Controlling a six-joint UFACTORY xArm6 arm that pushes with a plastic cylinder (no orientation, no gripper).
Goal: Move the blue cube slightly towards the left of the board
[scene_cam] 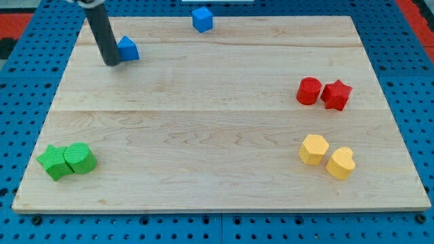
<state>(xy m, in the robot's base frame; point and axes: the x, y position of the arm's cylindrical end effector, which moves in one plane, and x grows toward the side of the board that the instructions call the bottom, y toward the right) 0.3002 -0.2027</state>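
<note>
1. Lower left of the frame: two green blocks (66,160) touching, out of the way.
2. Upper left: the rod's tip (112,63) rests beside a blue triangular block (127,49); it has no fingers to open or close.
3. Top centre: the blue cube (202,19) sits well right of the tip, probably awaiting a push from its right side.
4. Right side: red pair (323,93), yellow pair (327,156).

My tip (112,63) is resting just left of the blue triangular block (127,49); the blue cube (202,19) is sitting farther right, near the board's (203,122) top edge.
</note>
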